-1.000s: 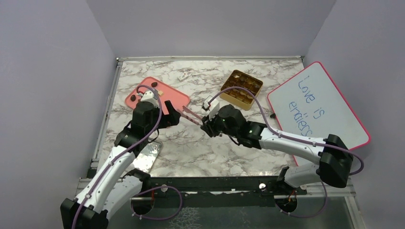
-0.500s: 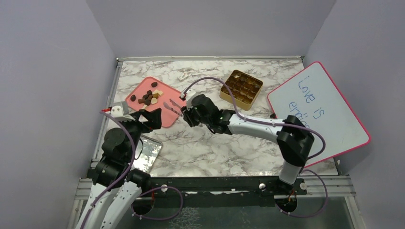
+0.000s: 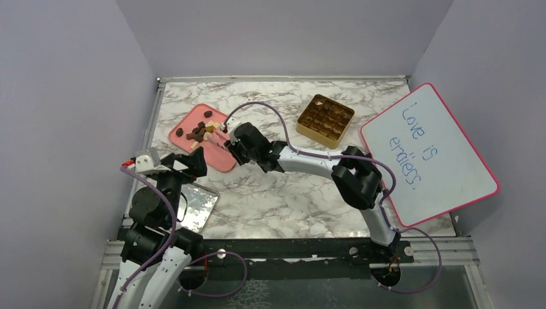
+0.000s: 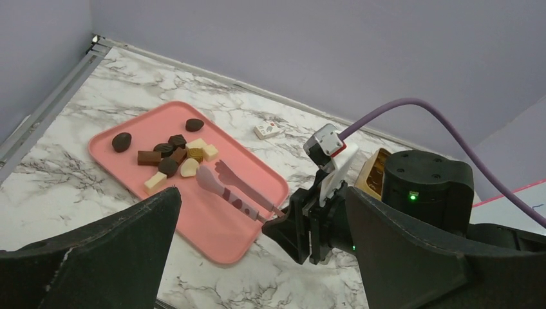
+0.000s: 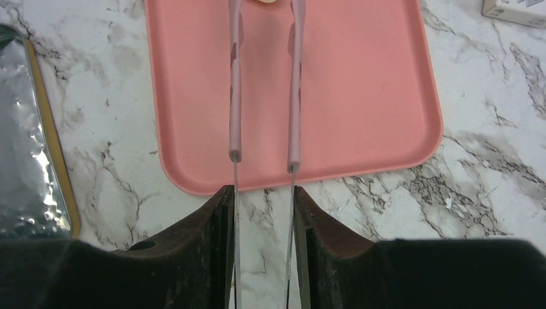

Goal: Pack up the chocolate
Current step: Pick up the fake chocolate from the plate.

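Several small pieces of chocolate (image 3: 201, 132) (image 4: 172, 154), dark brown and cream, lie at the far end of a pink tray (image 3: 225, 158) (image 4: 212, 225) (image 5: 360, 96). My right gripper (image 3: 234, 145) (image 4: 302, 225) (image 5: 261, 193) is shut on pink tweezers (image 3: 217, 138) (image 4: 235, 190) (image 5: 295, 96). It holds them by their thin metal ends, and the tips reach over the tray toward the pieces. The tweezer arms stand apart with nothing between them. My left gripper (image 3: 192, 161) (image 4: 262, 193) is open and empty, near the table's left front, short of the tray.
A square gold box (image 3: 325, 119) (image 4: 368, 177) with gridded compartments sits at the back right. A whiteboard (image 3: 428, 151) leans on the right. A silver foil lid (image 3: 199, 209) (image 5: 26, 161) lies near the left arm. A small white packet (image 3: 246, 103) (image 4: 266, 130) lies behind the tray.
My right arm has carried the tweezers left from the table's middle to over the tray. My left arm has pulled back toward the near left, off the tray.
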`<state>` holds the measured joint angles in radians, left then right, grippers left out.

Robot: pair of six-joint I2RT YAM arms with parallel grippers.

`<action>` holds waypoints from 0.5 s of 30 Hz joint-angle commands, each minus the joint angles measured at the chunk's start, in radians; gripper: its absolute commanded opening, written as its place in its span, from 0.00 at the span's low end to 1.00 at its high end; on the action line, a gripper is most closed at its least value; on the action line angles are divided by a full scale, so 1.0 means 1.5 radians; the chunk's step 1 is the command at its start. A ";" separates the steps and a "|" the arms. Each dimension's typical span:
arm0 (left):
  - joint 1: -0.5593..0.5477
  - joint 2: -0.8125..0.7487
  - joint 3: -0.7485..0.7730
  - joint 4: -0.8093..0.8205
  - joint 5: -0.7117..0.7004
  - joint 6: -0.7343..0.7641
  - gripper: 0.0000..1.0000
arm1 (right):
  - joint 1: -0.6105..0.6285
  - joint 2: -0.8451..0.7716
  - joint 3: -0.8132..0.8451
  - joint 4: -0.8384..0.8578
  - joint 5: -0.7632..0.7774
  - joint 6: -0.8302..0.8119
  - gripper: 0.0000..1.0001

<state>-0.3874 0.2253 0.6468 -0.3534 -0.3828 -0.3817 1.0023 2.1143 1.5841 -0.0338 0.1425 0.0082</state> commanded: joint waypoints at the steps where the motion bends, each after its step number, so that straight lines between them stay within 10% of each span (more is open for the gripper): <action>1: 0.003 -0.012 0.003 0.006 -0.023 0.011 0.99 | 0.004 0.039 0.051 -0.005 0.003 -0.035 0.39; 15: 0.003 -0.006 0.003 0.006 -0.022 0.011 0.99 | 0.005 0.133 0.158 -0.038 0.013 -0.070 0.42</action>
<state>-0.3874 0.2207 0.6468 -0.3538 -0.3939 -0.3794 1.0023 2.2726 1.7596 -0.0750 0.1444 -0.0700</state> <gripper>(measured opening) 0.990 0.420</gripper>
